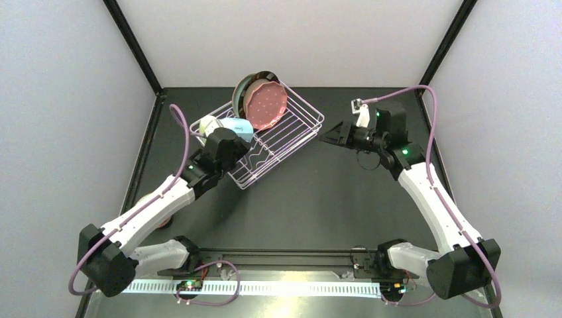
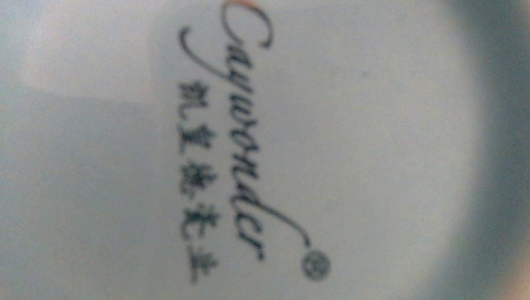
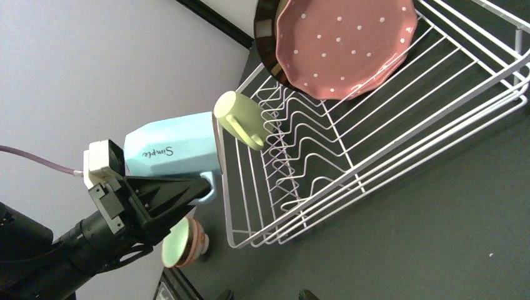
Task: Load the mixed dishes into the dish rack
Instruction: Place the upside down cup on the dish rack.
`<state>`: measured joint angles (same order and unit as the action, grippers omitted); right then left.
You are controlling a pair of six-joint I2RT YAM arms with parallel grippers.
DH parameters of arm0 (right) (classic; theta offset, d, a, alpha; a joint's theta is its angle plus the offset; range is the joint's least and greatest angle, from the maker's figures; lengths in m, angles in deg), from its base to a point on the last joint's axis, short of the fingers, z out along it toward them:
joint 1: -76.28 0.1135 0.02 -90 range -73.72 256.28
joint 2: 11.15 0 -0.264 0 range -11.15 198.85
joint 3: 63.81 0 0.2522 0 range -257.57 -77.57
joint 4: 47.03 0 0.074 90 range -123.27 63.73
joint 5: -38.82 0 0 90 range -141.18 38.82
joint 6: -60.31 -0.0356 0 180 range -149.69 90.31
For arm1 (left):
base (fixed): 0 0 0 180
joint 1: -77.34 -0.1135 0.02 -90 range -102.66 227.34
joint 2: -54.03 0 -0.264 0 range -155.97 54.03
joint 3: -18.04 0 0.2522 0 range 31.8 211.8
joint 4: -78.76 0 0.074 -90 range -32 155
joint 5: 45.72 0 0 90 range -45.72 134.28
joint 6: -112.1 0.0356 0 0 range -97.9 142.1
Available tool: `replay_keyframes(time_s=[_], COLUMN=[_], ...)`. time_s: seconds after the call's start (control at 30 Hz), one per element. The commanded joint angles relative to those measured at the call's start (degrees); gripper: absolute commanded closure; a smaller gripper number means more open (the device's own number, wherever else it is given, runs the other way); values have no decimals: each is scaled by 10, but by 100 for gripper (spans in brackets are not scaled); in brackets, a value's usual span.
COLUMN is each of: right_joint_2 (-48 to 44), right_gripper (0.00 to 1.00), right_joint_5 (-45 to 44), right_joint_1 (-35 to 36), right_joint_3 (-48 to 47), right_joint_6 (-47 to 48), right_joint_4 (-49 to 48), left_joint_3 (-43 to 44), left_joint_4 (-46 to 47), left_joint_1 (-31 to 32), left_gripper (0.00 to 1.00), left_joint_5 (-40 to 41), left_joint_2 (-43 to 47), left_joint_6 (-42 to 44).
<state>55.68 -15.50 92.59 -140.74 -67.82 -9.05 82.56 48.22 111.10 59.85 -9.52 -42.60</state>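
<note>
Where left fingers (image 3: 172, 192) meet the light blue mug (image 3: 172, 147), their closure is unclear.

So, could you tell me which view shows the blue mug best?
The right wrist view: the blue mug shows nearly whole there, lettering included. The top view shows only part of the mug, beyond the left arm. The left wrist view holds a blurred stamped surface; whether that is the mug is unclear.

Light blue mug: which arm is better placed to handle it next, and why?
Left. The left gripper is right at the light blue mug at the dish rack edge; the right gripper hovers apart across the rack.
</note>
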Motion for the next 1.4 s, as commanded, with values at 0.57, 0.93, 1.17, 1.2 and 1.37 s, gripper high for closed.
replay_keyframes(time_s=[0.57, 0.93, 1.17, 1.2, 1.37], right_joint_2=[-51, -38, -31, -31, -27], right_gripper=[41, 41, 41, 41, 41], right_joint_5=[-2, 8, 11, 11, 14], right_joint_1=[-2, -2, -3, -2, -2], right_joint_3=[78, 88, 93, 94, 101], right_joint_6=[10, 5, 3, 3, 4], right_joint_4=[9, -11, -22, -24, -31], left_joint_3=[159, 146, 148, 147, 142], left_joint_4=[-249, -284, -299, -299, -296], left_joint_1=[80, 80, 80, 80, 79], left_gripper=[99, 99, 99, 99, 99], left_joint_5=[270, 285, 283, 283, 275], left_joint_2=[-191, -215, -235, -237, -248], left_joint_6=[-132, -143, -147, -148, -152])
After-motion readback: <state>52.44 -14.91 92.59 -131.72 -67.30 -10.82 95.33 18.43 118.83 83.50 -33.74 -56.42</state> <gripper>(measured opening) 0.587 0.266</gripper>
